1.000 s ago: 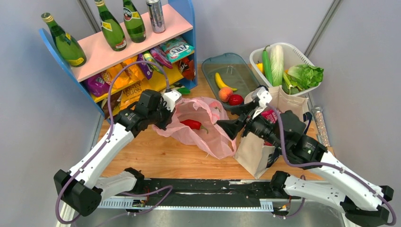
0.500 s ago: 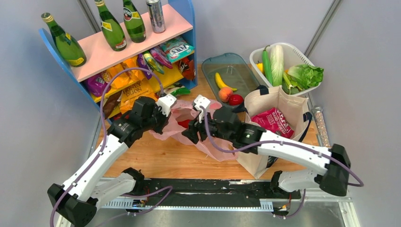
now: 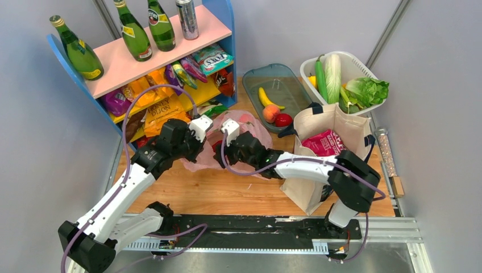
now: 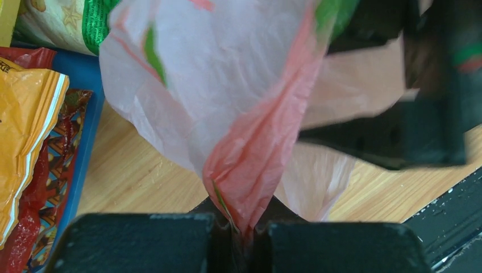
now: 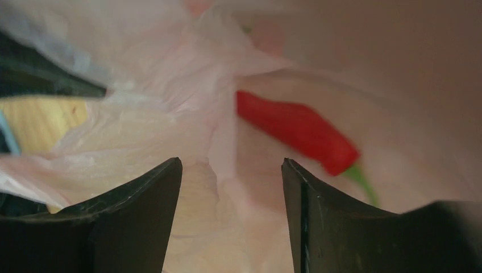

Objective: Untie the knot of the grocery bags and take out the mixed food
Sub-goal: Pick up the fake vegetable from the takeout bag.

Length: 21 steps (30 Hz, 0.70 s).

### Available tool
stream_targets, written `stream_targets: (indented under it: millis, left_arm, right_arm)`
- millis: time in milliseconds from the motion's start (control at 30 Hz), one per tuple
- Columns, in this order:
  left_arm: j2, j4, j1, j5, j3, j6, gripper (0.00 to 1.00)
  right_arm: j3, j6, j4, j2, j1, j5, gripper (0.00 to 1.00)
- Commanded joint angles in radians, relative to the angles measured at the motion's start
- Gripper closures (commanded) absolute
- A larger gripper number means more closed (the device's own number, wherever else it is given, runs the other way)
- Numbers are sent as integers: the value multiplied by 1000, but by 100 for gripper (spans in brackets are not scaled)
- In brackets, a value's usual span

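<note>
Left gripper (image 4: 243, 232) clamps an edge of the pink bag (image 4: 227, 85); inside the bag, right gripper (image 5: 230, 185), parted and empty, faces the red pepper (image 5: 295, 131).

The left arm (image 3: 122, 190) is sharply folded at the elbow, its forearm on a long diagonal up to the bag, its wrist angling down toward the counter. The left tool (image 4: 241, 236) is pressing its two black fingers (image 4: 142, 242) tightly together, pinching a fold of the pink plastic bag (image 4: 250, 153) between them. The right arm (image 3: 310, 166) is sitting sharply folded at the elbow, its forearm pointing across toward the left tool. The right tool (image 5: 230, 170) is holding its fingers (image 5: 136, 210) apart, gripping nothing, its tips facing the left tool's tips just beside them.
</note>
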Motion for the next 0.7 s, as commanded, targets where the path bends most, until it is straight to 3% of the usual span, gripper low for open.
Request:
stream_targets:
  millis: [0, 167, 267, 500, 667]
  left_arm:
    - [-17, 41, 4, -9, 1, -6, 100]
    - [-17, 48, 4, -73, -3, -6, 100]
    - [-8, 49, 4, -95, -3, -4, 100]
    - [8, 44, 4, -92, -6, 1, 100]
    - [13, 42, 3, -93, -9, 8, 100]
  right_arm:
    - [-19, -40, 95, 84, 34, -299, 35]
    - [-159, -38, 164, 60, 100, -360, 32]
    - [-204, -13, 168, 31, 101, -321, 29]
    - [-169, -71, 79, -61, 21, -271, 17]
    - [-117, -157, 30, -59, -44, -309, 20]
